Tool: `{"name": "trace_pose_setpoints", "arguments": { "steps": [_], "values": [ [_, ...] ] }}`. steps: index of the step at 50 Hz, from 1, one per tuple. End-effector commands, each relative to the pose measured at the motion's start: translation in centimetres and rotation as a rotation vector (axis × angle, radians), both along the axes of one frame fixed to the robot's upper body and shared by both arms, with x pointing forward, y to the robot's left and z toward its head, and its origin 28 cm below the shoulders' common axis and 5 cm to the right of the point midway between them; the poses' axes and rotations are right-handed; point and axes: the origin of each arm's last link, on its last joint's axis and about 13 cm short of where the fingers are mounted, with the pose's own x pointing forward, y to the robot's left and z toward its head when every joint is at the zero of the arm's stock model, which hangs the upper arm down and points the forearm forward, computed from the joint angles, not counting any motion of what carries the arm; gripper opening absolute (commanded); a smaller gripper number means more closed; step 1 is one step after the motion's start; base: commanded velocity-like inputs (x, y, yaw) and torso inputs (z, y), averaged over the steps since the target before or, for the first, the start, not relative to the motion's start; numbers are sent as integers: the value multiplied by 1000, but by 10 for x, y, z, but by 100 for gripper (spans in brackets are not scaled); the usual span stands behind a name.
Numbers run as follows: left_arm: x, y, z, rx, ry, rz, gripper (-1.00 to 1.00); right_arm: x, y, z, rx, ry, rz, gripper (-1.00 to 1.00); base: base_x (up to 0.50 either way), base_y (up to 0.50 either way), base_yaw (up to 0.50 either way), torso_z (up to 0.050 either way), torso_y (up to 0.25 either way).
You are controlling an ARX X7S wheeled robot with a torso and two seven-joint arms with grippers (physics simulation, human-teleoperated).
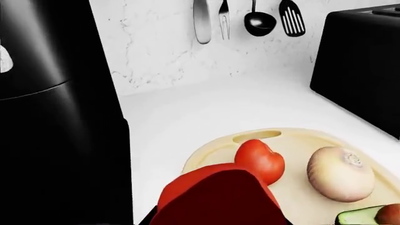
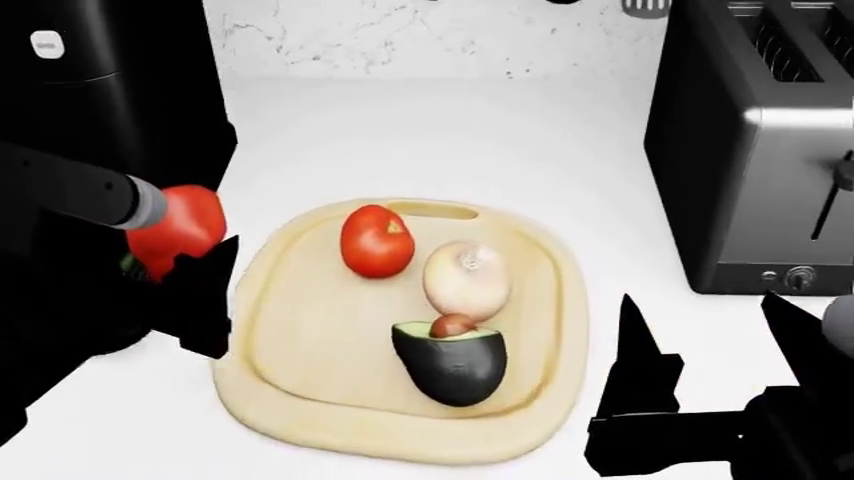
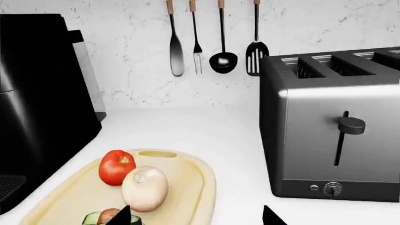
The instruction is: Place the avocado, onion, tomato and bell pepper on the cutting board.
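The pale wooden cutting board (image 2: 307,350) lies on the white counter. On it rest the tomato (image 2: 376,240), the onion (image 2: 467,280) and the halved avocado (image 2: 454,362), close together. My left gripper (image 2: 194,262) is shut on the red bell pepper (image 2: 184,222), held just off the board's left edge and above the counter. In the left wrist view the bell pepper (image 1: 218,197) fills the foreground, with the tomato (image 1: 259,159) and onion (image 1: 340,173) beyond it. My right gripper (image 2: 721,350) stands open and holds nothing, right of the board. Its tips frame the board's edge (image 3: 196,187).
A steel toaster (image 2: 754,150) stands at the right, close to my right arm. A tall black appliance (image 2: 94,90) rises at the left, behind my left arm. Kitchen utensils (image 3: 212,42) hang on the marble wall at the back.
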Motion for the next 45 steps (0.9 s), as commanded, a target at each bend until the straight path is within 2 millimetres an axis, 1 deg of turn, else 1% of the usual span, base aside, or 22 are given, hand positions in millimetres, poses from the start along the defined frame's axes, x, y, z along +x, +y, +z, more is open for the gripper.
{"name": "trace_pose_setpoints", "arguments": {
  "steps": [1, 4, 9, 12, 16, 26, 35, 39, 42, 43, 45],
  "values": [
    [-1, -5, -1, -42, -11, -27, -100, 4, -4, -1, -3, -6, -40, 100, 500, -62, 0, 0, 0],
    [-2, -7, -2, -43, -7, -39, -100, 4, -5, 0, -6, -7, -46, 100, 415, -38, 0, 0, 4],
    [-4, -15, -14, -7, 34, -103, -100, 3, -5, -2, -4, 0, -44, 100, 0, 0, 0, 0, 0],
    [-1, -18, -15, 7, 43, -112, -100, 3, -5, -2, -2, 1, -46, 100, 0, 0, 0, 0, 0],
    [0, -28, -19, 42, 58, -179, -100, 2, -4, -1, -8, 3, -46, 100, 0, 0, 0, 0, 0],
    [16, -30, -19, 67, 97, -206, -100, -1, -5, -4, -3, 10, -45, 100, 0, 0, 0, 0, 1],
    [37, -31, -29, 94, 164, -208, -100, -5, -7, -2, 2, 3, -50, 100, 0, 0, 0, 0, 0],
    [38, -34, -31, 110, 178, -224, -100, -5, -7, 0, 1, 0, -51, 100, 0, 0, 0, 0, 0],
    [37, -34, -32, 113, 182, -230, -100, -3, -6, -2, 2, 5, -49, 100, 0, 0, 0, 0, 0],
    [38, -34, -32, 115, 182, -231, 100, -3, -6, -3, 2, 8, -47, 100, 0, 0, 0, 0, 0],
    [36, -35, -30, 120, 183, -240, 100, -3, -6, -3, 1, 8, -46, 100, 0, 0, 0, 0, 0]
  ]
}}
